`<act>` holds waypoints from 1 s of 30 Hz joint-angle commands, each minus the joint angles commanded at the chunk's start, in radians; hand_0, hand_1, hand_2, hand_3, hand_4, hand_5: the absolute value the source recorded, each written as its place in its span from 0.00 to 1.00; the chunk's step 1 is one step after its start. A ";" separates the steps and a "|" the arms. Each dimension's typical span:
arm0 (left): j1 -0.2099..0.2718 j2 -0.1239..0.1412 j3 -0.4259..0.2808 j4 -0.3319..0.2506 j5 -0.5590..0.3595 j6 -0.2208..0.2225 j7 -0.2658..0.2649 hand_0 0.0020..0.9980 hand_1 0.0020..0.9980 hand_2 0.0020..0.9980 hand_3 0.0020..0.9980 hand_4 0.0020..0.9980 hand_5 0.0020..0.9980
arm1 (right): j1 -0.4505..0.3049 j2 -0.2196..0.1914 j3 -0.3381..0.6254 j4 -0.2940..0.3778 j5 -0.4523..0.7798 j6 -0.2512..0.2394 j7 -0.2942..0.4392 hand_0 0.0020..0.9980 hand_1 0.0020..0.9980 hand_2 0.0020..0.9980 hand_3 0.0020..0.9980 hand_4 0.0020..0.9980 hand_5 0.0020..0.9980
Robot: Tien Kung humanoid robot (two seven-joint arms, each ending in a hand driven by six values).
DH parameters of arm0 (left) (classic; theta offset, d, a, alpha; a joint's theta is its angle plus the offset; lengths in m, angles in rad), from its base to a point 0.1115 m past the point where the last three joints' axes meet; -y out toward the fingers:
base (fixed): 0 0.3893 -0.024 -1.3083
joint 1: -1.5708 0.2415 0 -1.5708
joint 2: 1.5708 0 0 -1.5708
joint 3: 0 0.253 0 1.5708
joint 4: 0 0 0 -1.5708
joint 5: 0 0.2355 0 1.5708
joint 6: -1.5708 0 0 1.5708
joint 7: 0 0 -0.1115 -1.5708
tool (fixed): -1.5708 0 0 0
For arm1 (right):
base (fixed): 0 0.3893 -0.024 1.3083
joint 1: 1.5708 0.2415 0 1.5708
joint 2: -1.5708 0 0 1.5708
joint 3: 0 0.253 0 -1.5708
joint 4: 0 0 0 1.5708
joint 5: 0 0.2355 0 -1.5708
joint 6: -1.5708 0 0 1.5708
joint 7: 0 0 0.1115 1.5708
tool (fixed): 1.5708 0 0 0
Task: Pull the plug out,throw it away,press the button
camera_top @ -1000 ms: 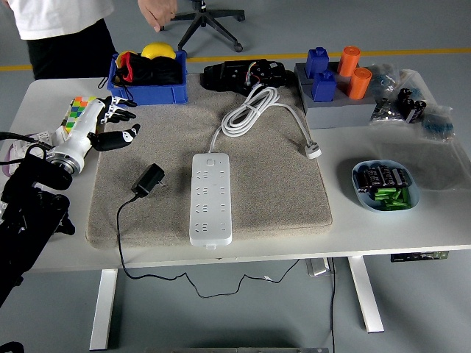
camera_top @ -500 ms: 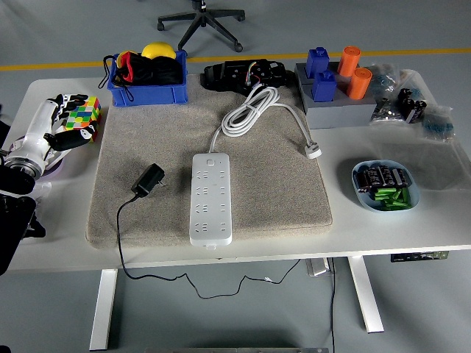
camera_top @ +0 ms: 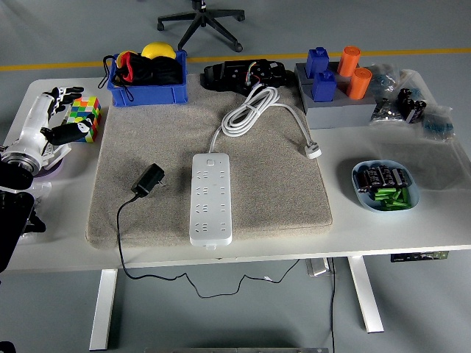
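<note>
The left hand (camera_top: 53,118) hovered at the bench's (camera_top: 434,220) left edge, fingers loosely spread and holding nothing, just beside a coloured puzzle cube (camera_top: 86,118). The black plug (camera_top: 149,180) lay unplugged on the grey mat (camera_top: 280,191), its cord trailing off the front edge, just left of the white power strip (camera_top: 210,198), whose button (camera_top: 210,156) sat at its far end. Farther out stood a blue bin (camera_top: 146,84), a coiled white cable (camera_top: 254,110), and a bowl of batteries (camera_top: 385,185) at the right.
</note>
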 joint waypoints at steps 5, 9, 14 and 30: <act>-0.001 0.004 0.003 -0.001 -0.002 -0.001 0.000 0.83 0.86 0.79 0.76 0.66 0.00 | 0.004 -0.002 -0.002 0.000 0.002 0.000 -0.001 0.74 0.66 0.64 0.61 0.65 0.47; 0.003 0.004 0.002 -0.002 -0.003 -0.001 0.001 0.83 0.86 0.79 0.76 0.66 0.00 | 0.003 -0.004 0.003 0.000 -0.001 -0.002 -0.004 0.74 0.66 0.64 0.61 0.65 0.47; 0.006 0.005 -0.001 -0.007 -0.003 -0.001 0.001 0.82 0.86 0.79 0.75 0.66 0.00 | 0.003 -0.002 0.004 0.000 -0.003 -0.002 -0.003 0.74 0.66 0.65 0.61 0.65 0.47; 0.008 0.009 -0.001 -0.026 -0.005 -0.004 0.001 0.82 0.84 0.77 0.74 0.64 0.00 | 0.004 -0.004 0.000 0.000 -0.003 -0.002 -0.001 0.74 0.66 0.64 0.61 0.65 0.47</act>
